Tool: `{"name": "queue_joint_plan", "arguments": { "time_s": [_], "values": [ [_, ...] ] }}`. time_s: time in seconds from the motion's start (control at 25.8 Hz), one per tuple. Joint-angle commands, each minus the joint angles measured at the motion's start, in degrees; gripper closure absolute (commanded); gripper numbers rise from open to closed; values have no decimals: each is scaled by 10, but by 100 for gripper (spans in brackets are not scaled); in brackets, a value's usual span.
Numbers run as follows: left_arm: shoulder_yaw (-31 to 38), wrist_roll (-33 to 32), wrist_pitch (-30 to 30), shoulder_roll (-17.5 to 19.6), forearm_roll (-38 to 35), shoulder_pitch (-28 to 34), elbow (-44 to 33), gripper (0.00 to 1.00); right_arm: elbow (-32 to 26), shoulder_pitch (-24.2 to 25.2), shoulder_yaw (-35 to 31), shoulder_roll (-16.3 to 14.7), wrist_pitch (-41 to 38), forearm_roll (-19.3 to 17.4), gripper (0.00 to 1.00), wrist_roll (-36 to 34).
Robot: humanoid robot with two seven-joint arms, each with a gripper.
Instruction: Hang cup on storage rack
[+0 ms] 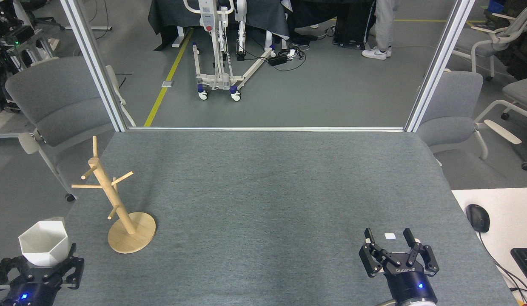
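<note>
The white faceted cup [44,243] with its hexagonal rim facing up sits in my left gripper [38,265], which is shut on its lower part at the bottom left corner, beyond the table's left edge. The wooden storage rack [114,199] stands on its round base [132,232] on the left of the table, to the right of the cup, its slanted pole leaning left with several bare pegs. My right gripper [388,235] is open with nothing in it, low at the bottom right.
A grey felt table top [263,199] fills the middle. A small white tag [390,236] lies between the right fingers. Grey chairs [55,106] stand at both far corners. A white desk with a mouse [478,217] and keyboard adjoins the right side.
</note>
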Motion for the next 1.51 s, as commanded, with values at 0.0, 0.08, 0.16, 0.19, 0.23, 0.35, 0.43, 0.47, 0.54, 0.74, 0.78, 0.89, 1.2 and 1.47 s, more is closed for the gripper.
{"name": "queue_joint_plan", "arguments": {
  "time_s": [0.0,0.08,0.16,0.19,0.23,0.35,0.43,0.47,0.54,0.74,0.78,0.89,1.2,1.47],
  "values": [
    [3,-2,9,1,-47,-73,64,100,1,-1,-7,5,1,0,1,1],
    [4,-2,16,1,-65,-103,90,100,1,-2,-27,11,1,0,0,2],
    [4,-2,19,2,-66,-115,101,100,-1,-3,-37,13,0,-1,0,-4],
    [5,-2,19,4,-66,-116,104,100,-1,-3,-37,12,0,-1,0,-4],
    [5,-2,20,9,-66,-117,105,100,0,-3,-37,11,0,-1,0,-5],
    [5,-3,26,16,-66,-121,105,100,3,-3,-44,14,1,-1,0,-9],
    [6,-4,28,21,-66,-132,105,100,3,-4,-40,16,1,-1,0,-14],
    [7,-4,28,23,-66,-137,106,100,2,-4,-39,13,0,-3,0,-14],
    [11,-4,28,25,-67,-143,105,100,2,-1,-39,9,0,-13,0,-19],
    [11,-17,28,26,-78,-145,99,100,5,-4,-41,11,0,-17,0,-20],
    [11,-17,28,25,-86,-144,95,100,6,-4,-41,7,0,-17,0,-20],
    [10,-17,28,25,-111,-141,79,100,11,-9,-41,8,-3,-17,0,-18],
    [8,-18,26,22,-145,-124,48,100,17,-18,-41,9,0,-18,0,-16],
    [3,-19,26,12,-167,-124,49,100,19,-13,-39,6,0,-18,0,-18]
  ]
}}
